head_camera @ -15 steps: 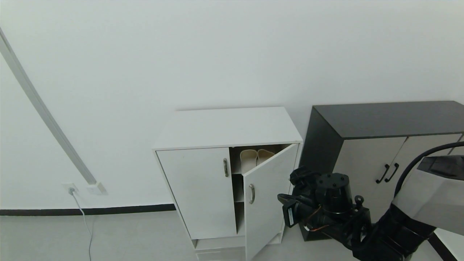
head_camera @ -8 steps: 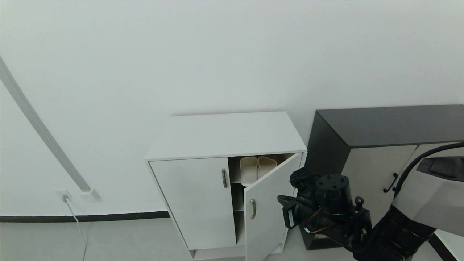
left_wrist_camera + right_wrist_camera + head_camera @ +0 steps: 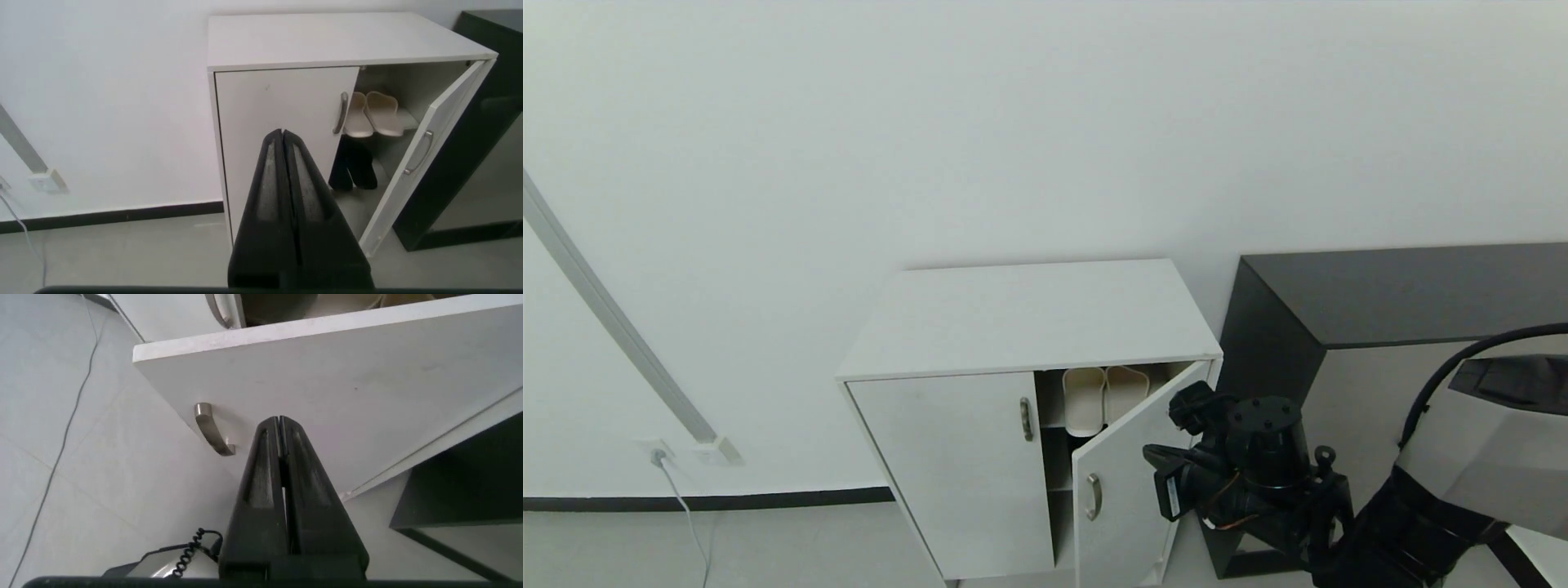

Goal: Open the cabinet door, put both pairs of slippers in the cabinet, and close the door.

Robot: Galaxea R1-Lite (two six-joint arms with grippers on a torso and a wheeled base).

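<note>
The white cabinet [image 3: 1029, 314] stands against the wall with its left door [image 3: 947, 474] closed and its right door [image 3: 1123, 482] ajar. A beige pair of slippers [image 3: 1103, 396] lies on the top shelf, and a black pair [image 3: 353, 163] sits on the shelf below. My right gripper [image 3: 282, 423] is shut and empty, its tip close to the outer face of the ajar door [image 3: 368, 384], beside the metal handle [image 3: 214, 431]. My left gripper [image 3: 282, 135] is shut and empty, held back from the cabinet front [image 3: 278, 114].
A dark cabinet [image 3: 1380, 294] stands right next to the white one, behind the swung door. A wall socket with a cable [image 3: 658, 453] and a slanted grey cable duct [image 3: 605, 310] are to the left. Open floor [image 3: 122, 253] lies before the cabinet.
The whole head view has shifted, so the cabinet looks lower and larger. The right door is ajar by about the same amount. My right gripper sits slightly nearer the door.
</note>
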